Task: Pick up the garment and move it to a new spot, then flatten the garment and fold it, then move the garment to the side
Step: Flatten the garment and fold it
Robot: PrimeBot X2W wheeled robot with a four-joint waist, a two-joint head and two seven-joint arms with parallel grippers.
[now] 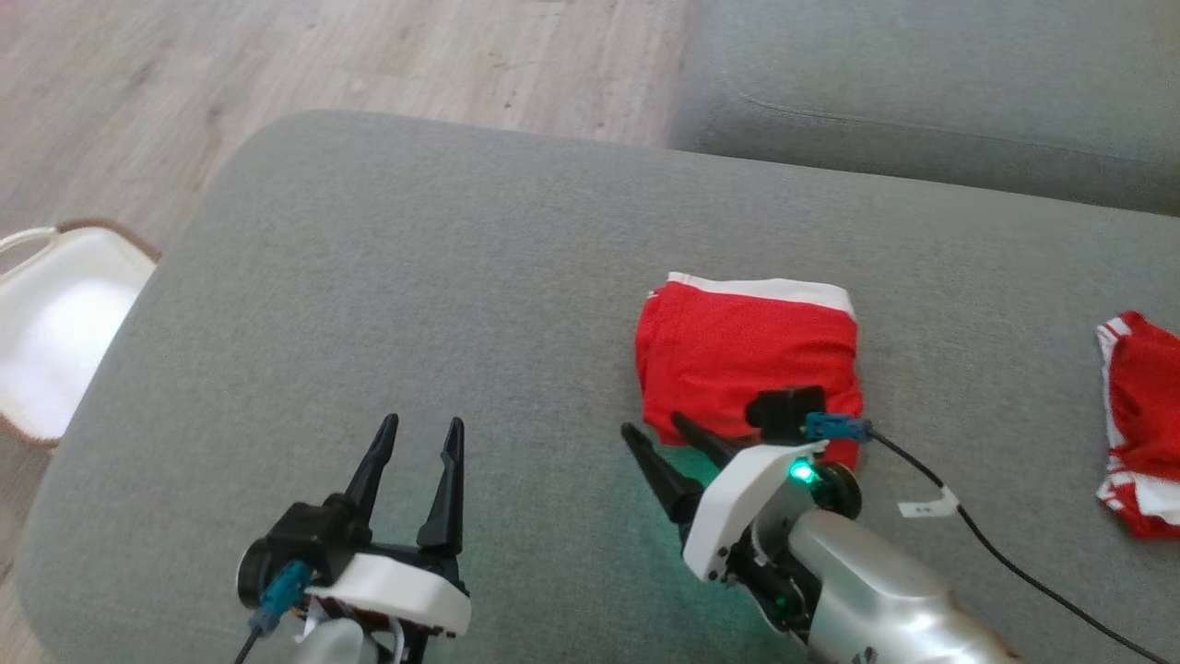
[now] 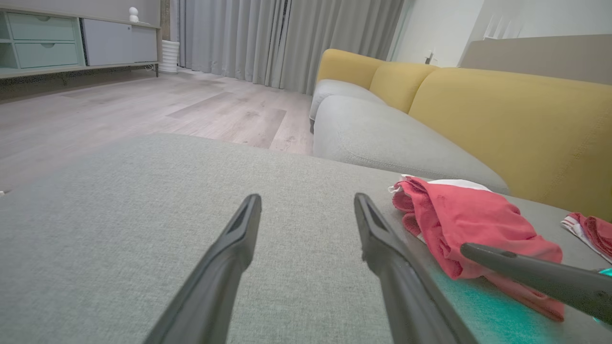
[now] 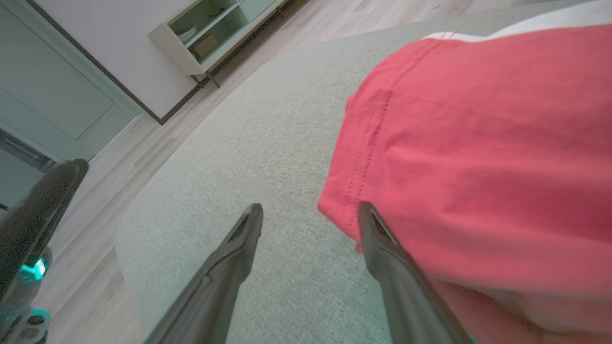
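Observation:
A red garment [image 1: 747,355] with a white band along its far edge lies folded on the grey cushion [image 1: 415,304]; it also appears in the left wrist view [image 2: 468,220] and fills the right side of the right wrist view [image 3: 478,143]. My right gripper [image 1: 656,426] stands open at the garment's near left corner, one finger over the fabric's edge, the other over bare cushion, nothing held. In its own view my right gripper [image 3: 310,210] straddles that hem. My left gripper [image 1: 422,426] rests open over bare cushion to the left, seen as the left gripper [image 2: 306,200] in its own view.
A second red and white garment [image 1: 1138,424] lies at the cushion's right edge. A white basket [image 1: 55,323] stands on the wood floor at left. A black cable [image 1: 996,544] trails from the right wrist. Another grey seat [image 1: 922,83] with yellow backrests [image 2: 502,110] lies beyond.

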